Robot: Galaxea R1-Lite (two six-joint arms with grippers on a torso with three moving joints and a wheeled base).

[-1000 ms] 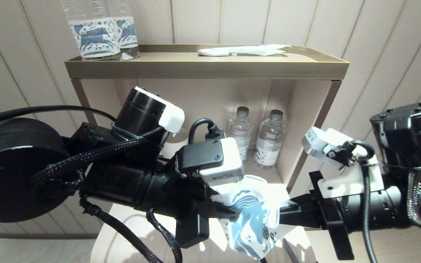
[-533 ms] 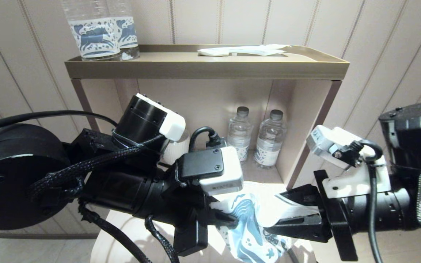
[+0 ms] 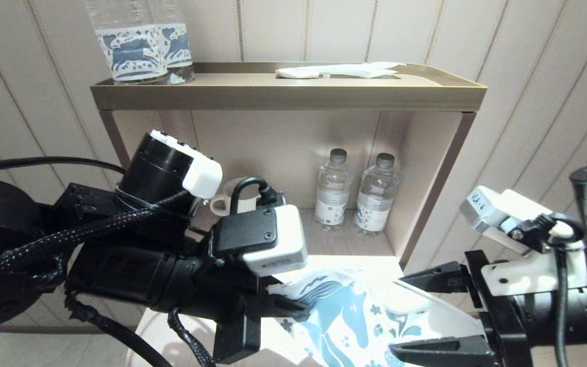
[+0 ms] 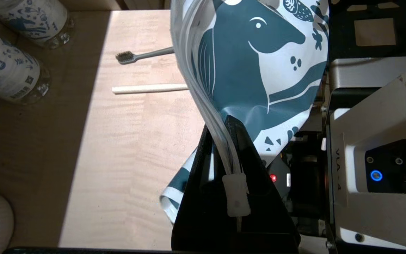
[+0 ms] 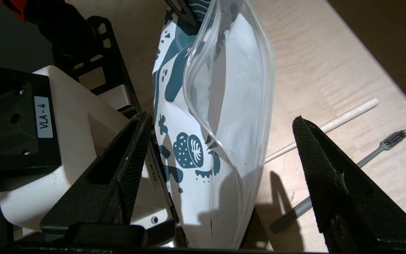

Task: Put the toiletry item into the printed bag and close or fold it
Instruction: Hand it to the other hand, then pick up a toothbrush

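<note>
- While the left gripper is pinching the zip edge of the printed bag, we are seeing the bag hanging above the pale wooden table, horse print facing up in the head view.
- In the left wrist view we are seeing the bag's zip strip and its white slider clamped between the black fingers.
- The right gripper is standing wide apart, one finger on each side of the bag's gaping mouth; neither finger is gripping it, and we cannot tell whether one is brushing the bag.
- The toothbrush is lying flat on the table outside the bag, partly hidden behind it, bristles pointing away from the grippers.
- A cream stick is lying just beside the toothbrush, roughly parallel to it.
- In the head view we are seeing a shelf behind the arms, with two small bottles and a mug in its open lower space.
- On the shelf top, two bottles with horse labels are standing at the left and a flat white packet is lying at the right.
</note>
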